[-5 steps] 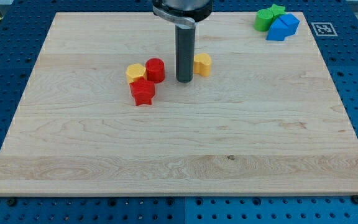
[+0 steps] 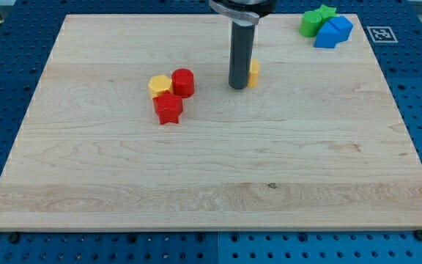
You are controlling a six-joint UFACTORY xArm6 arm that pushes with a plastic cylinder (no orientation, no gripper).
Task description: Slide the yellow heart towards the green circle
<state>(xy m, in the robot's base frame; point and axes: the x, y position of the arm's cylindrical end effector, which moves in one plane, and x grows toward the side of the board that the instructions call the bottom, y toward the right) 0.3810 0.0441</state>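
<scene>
On the wooden board (image 2: 211,169), my tip (image 2: 238,87) rests on the surface a little above the board's middle, the dark rod rising straight out of the view's top. I carry no gripper, so there are no jaws to report as apart or together, only this rod end. Well off to the view's left of my tip sits a cluster of three blocks that touch or nearly touch one another: a yellow hexagon-like block (image 2: 160,85) furthest left, a red star-like block (image 2: 168,108) just below it and lower in the view than my tip, and a red cylinder (image 2: 183,82) on the cluster's right side, at about my tip's height. Bare wood lies between that cylinder and my rod. Immediately to the view's right of my tip is the yellow heart (image 2: 253,73), mostly hidden behind the rod so that only its right edge shows; it appears to touch the rod, though I cannot tell for certain. Far to the view's upper right of my tip, near the board's corner, the green circle (image 2: 311,23) sits with a green star-like block (image 2: 327,12) just above it, and two blue blocks (image 2: 334,31) crowd against its right side.
</scene>
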